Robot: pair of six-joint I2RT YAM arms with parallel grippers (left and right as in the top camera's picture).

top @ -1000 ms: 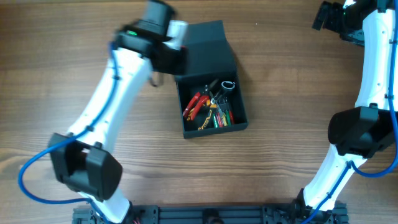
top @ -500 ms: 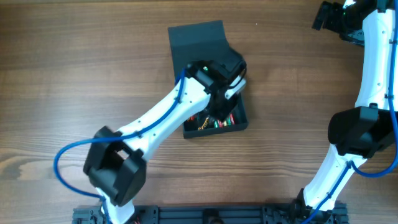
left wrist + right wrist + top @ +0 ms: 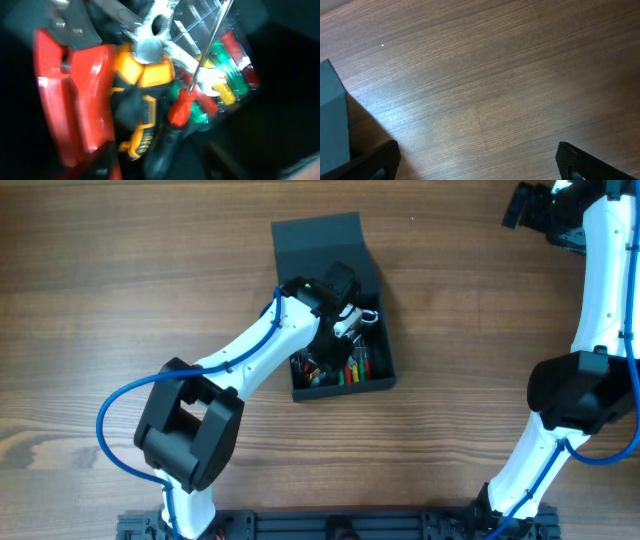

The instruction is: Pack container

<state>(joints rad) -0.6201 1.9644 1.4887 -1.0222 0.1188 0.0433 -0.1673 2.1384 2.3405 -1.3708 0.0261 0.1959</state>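
– Red pliers (image 3: 85, 100) fill your left wrist view, a yellow-and-black tool (image 3: 142, 75) just beside them and a red-handled screwdriver (image 3: 185, 107) slanting next to that.
– Where's the container?
– Mid-bench, open. Its near wall (image 3: 345, 388) faces you, and the tools lie inside.
– My left pincer?
– The left pincer (image 3: 345, 308) is down in the box over the tools. It stands about half open; I cannot tell whether it is moving.
– The lid?
– The lid (image 3: 315, 245) is swung back on the far side.
– And the other arm?
– At the far right corner, your right pincer (image 3: 477, 167) hangs over the bench (image 3: 495, 75), spread wide, gripping nothing.
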